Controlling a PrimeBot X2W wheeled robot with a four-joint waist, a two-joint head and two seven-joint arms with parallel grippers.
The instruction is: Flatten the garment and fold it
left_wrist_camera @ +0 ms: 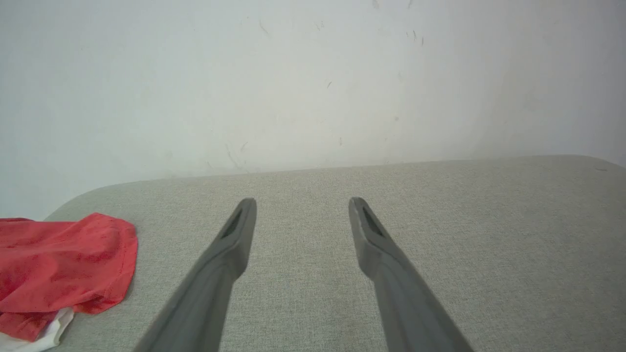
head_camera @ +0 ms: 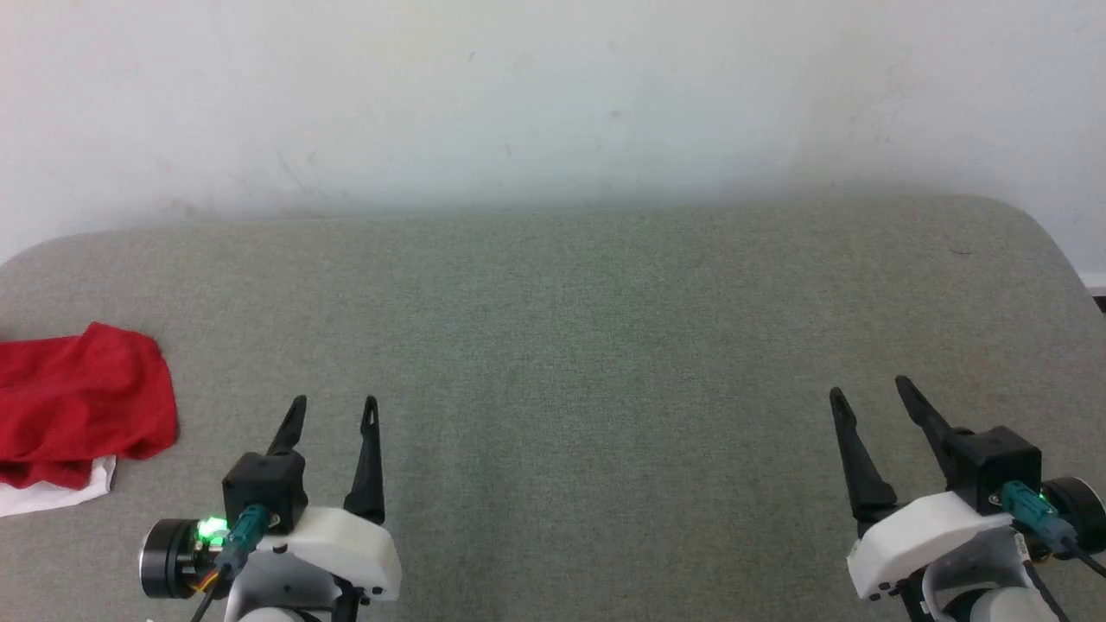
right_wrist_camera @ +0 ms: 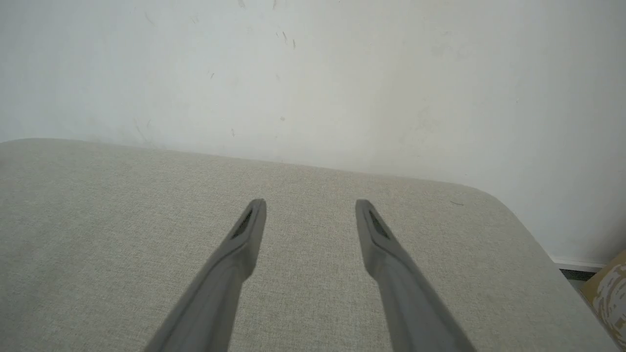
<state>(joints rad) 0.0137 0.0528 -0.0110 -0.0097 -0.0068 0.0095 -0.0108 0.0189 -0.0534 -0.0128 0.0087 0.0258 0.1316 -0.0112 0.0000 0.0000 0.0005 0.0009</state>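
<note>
Red garment (head_camera: 82, 397) w/ a white patch; muted grey-green, finely flecked surface (head_camera: 587, 345); off-white wall (head_camera: 553, 95) w/ faint dark scuffs; left gripper (head_camera: 334, 400) & right gripper (head_camera: 869, 387) black-fingered, white-cased; tan, white-mottled obj. (right_wrist_camera: 611, 293), perhaps cardboard.

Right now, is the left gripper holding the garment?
No: in the head view the left gripper is open and empty, apart from the garment, which lies bunched on the grey cushion at the left edge.

Left edge: T-shirt (head_camera: 82, 397) of soft, matt red cloth, creased. The pad (head_camera: 570, 345) beneath is coarse, woven grey fabric. Top: wall (head_camera: 553, 95) of matt, scuffed paint.
</note>
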